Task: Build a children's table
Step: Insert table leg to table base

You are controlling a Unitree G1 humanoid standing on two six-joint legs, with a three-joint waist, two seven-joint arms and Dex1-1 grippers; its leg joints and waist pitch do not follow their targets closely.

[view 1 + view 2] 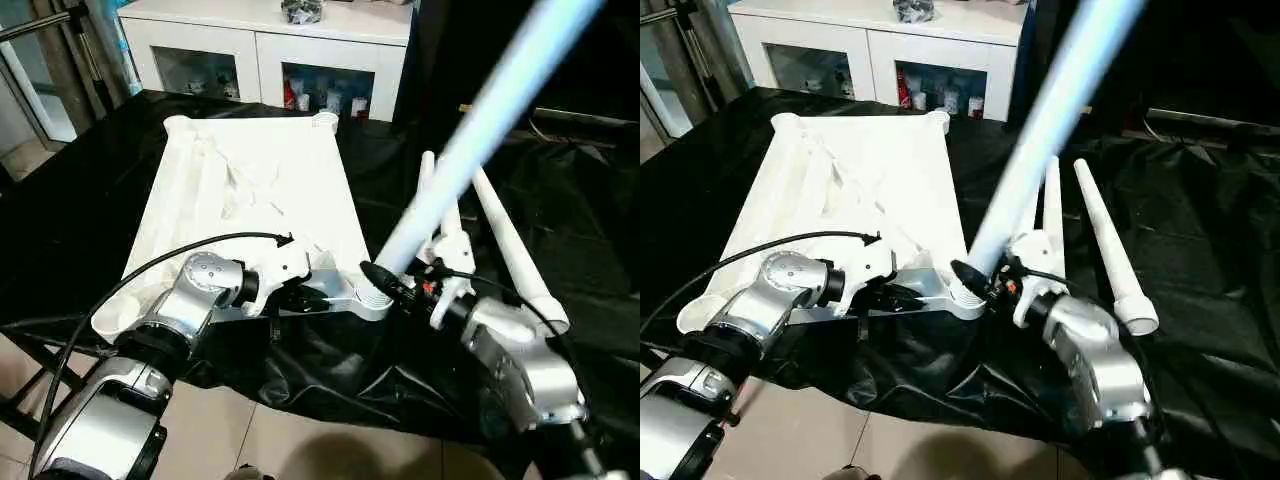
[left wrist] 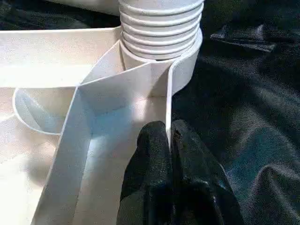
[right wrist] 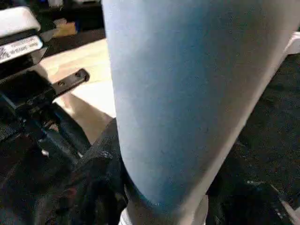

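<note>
The children's table top point(image 1: 250, 190) lies upside down on a black cloth, ribbed side up. My left gripper point(image 2: 168, 129) is shut on a thin rim wall just beside the near right corner socket point(image 1: 370, 300). One white leg point(image 1: 480, 120) stands with its threaded end point(image 2: 159, 23) in that socket. It leans up and to the right, towards the camera. My right gripper point(image 1: 395, 280) is closed around this leg just above the socket, and a black finger point(image 3: 93, 173) presses against the tube. Three more legs point(image 1: 510, 250) lie on the cloth to the right of the top.
A white cabinet with glass doors point(image 1: 270, 40) stands behind the work surface. The black cloth point(image 1: 590, 200) hangs over the near edge, with tiled floor point(image 1: 280, 440) below. A metal frame point(image 1: 40, 30) rises at the far left.
</note>
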